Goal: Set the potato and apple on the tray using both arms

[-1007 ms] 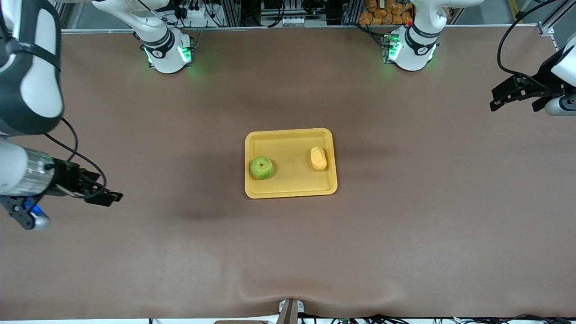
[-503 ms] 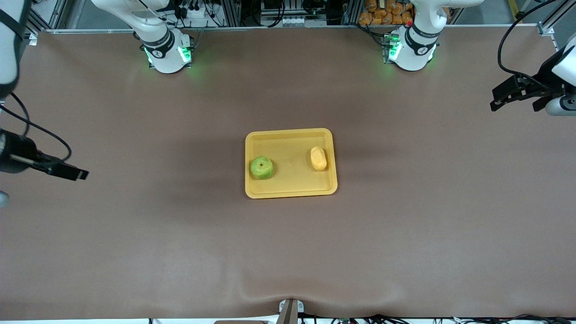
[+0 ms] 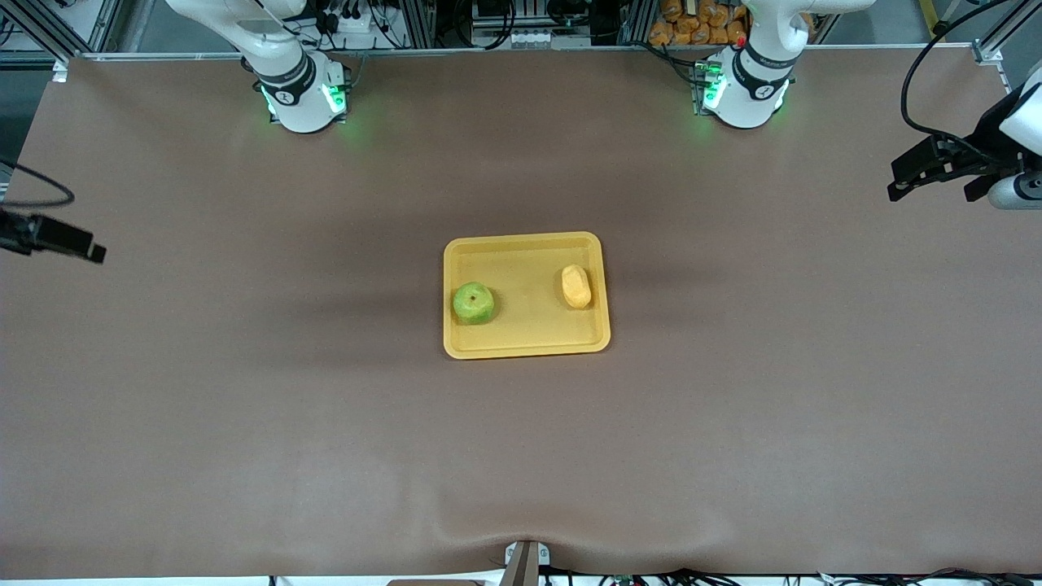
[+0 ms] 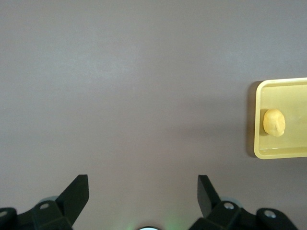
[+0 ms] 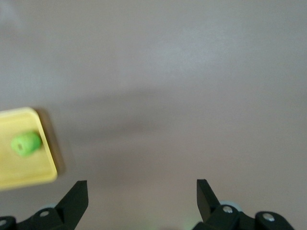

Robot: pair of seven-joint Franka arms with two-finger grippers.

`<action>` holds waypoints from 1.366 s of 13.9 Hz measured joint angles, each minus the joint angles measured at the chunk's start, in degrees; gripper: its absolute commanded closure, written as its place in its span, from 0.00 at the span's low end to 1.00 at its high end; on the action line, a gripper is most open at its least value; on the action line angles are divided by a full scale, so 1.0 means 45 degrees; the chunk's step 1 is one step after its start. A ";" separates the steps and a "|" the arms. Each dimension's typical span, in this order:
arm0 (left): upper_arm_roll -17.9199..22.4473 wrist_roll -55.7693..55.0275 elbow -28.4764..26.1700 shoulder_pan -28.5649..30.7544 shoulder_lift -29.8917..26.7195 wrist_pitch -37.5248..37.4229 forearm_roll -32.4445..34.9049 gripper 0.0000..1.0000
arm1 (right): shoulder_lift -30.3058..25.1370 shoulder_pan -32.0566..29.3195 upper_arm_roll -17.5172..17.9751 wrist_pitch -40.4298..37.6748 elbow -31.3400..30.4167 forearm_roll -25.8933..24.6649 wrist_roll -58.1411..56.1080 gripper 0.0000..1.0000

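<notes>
The left gripper [image 3: 936,175] hangs over the table's end on the left arm's side, well apart from the tray [image 3: 526,348], with its fingers [image 4: 76,194] spread and nothing between them. The right gripper [image 3: 77,244] is over the table's edge at the right arm's end, also far from the tray, its fingers [image 5: 76,196] spread and empty. On the tray lie the apple [image 3: 473,303], toward the right arm's end, and the potato [image 3: 575,286], toward the left arm's end, apart from each other.

high front view, two wrist views
</notes>
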 measured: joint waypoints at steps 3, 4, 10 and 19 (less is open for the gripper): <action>0.0002 0.0000 0.0000 0.0001 0.0000 0.0000 0.0000 0.00 | -0.0727 -0.0016 -0.0002 -0.0287 -0.0443 -0.0041 -0.0662 0.00; 0.0002 0.0000 0.0000 0.0001 0.0000 0.0000 0.0000 0.00 | -0.1038 -0.0017 -0.0002 -0.0162 -0.0806 -0.0078 -0.0714 0.00; 0.0007 -0.0004 0.0001 0.0004 0.0000 0.0000 0.0000 0.00 | -0.3859 -0.0016 0.0629 0.1430 -0.4273 -0.0884 -0.0809 0.00; 0.0016 -0.0008 0.0001 0.0005 0.0000 -0.0001 0.0000 0.00 | -0.4136 -0.0461 0.1127 0.3098 -0.5270 -0.1117 -0.0734 0.00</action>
